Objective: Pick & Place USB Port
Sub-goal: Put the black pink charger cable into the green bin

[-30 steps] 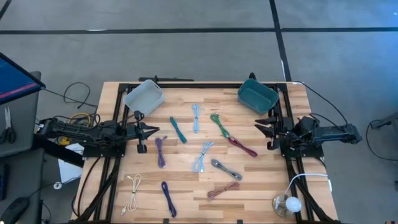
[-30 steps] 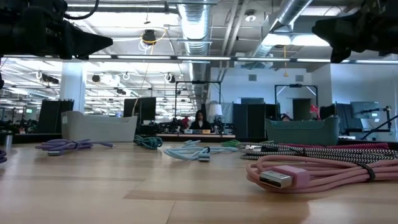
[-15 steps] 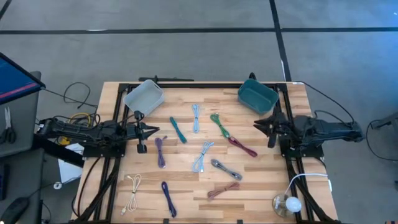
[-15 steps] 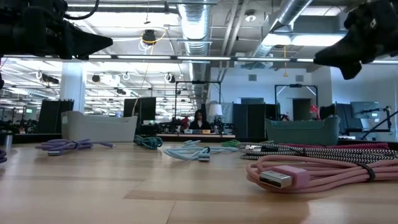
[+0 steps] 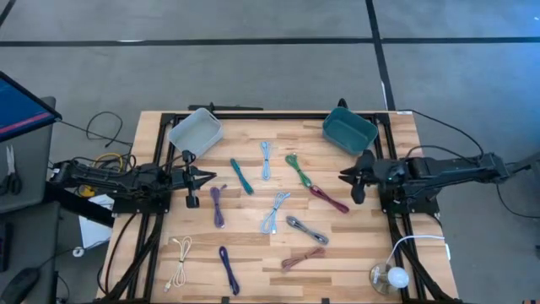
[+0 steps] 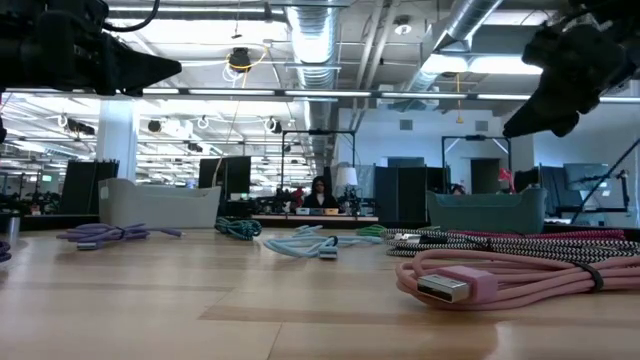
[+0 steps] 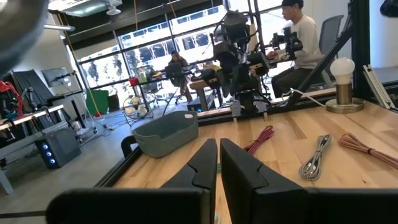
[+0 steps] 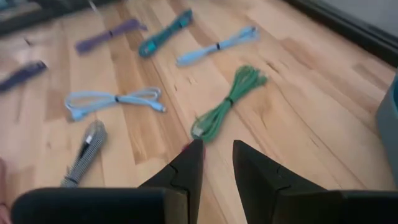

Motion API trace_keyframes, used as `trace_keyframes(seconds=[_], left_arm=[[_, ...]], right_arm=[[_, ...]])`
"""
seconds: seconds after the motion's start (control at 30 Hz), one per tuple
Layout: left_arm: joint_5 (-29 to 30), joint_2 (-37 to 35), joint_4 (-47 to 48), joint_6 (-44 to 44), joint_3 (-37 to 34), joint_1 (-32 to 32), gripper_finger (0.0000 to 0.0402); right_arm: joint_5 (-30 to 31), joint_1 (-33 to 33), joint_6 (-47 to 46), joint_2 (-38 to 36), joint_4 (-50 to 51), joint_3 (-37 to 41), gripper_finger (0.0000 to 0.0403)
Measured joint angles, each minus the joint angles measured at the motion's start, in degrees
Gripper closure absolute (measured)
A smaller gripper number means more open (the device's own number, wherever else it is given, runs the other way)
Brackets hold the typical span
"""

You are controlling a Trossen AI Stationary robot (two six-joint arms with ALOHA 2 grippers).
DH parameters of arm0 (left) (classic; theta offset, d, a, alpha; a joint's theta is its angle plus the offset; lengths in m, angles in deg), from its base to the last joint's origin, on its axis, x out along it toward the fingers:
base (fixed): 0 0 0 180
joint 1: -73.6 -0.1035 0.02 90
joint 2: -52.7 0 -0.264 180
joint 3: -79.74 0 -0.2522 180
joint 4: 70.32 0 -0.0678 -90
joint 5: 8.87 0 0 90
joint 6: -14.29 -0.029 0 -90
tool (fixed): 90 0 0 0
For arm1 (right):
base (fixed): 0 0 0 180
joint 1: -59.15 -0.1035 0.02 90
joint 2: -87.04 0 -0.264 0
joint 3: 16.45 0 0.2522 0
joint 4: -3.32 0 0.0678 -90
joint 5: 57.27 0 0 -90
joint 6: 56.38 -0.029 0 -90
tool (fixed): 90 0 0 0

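A: Item one, right gripper (image 5: 348, 179). Position and state?

B: Above the right part of the table (image 5: 253, 253), just right of the maroon cable (image 5: 329, 199) and the green cable (image 5: 297, 169). Fingers (image 8: 186, 165) a narrow gap apart, nothing between them. In its wrist view the green cable's plug end lies just beyond the fingertips, not touching.

A: Item two, left gripper (image 5: 207, 176).

B: Hovering at the left side, near the grey bin (image 5: 195, 131). Fingers nearly closed, a thin slit only, holding nothing.

A: Open room and edges?

B: Bare wood between the right gripper and the maroon cable. The teal bin (image 5: 348, 129) stands at the far right corner, just beyond that gripper; the right table edge is close behind it.

A: Remaining stock?

B: Centre: teal cable (image 5: 241, 176), pale blue cable (image 5: 266, 158), light blue cable (image 5: 275, 211), braided grey cable (image 5: 306, 229). Near edge: pink cable (image 5: 302, 257), dark purple cable (image 5: 229, 268), cream cable (image 5: 178, 260). Left of centre: violet cable (image 5: 218, 205). Near right corner: a lamp (image 5: 388, 276). All cables lie apart from one another, except the maroon one starts close to the green one's end.
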Motion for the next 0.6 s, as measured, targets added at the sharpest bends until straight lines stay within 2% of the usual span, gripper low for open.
trace_keyframes(seconds=[0.37, 0.47, 0.6], left_arm=[[0.02, 0.00, 0.02, 0.02, 0.00, 0.00, 0.0381], [0.02, 0.02, 0.02, 0.02, 0.00, 0.00, 0.0381], [0.02, 0.02, 0.02, 0.02, 0.00, 0.00, 0.0381]], right_arm=[[-6.22, 0.00, 0.00, 23.28, 11.28, -13.27, 0.0315], [-7.89, 0.00, -0.47, 28.50, 12.10, -15.41, 0.0298], [-9.21, 0.00, -1.39, 34.34, 12.17, -16.45, 0.0254]])
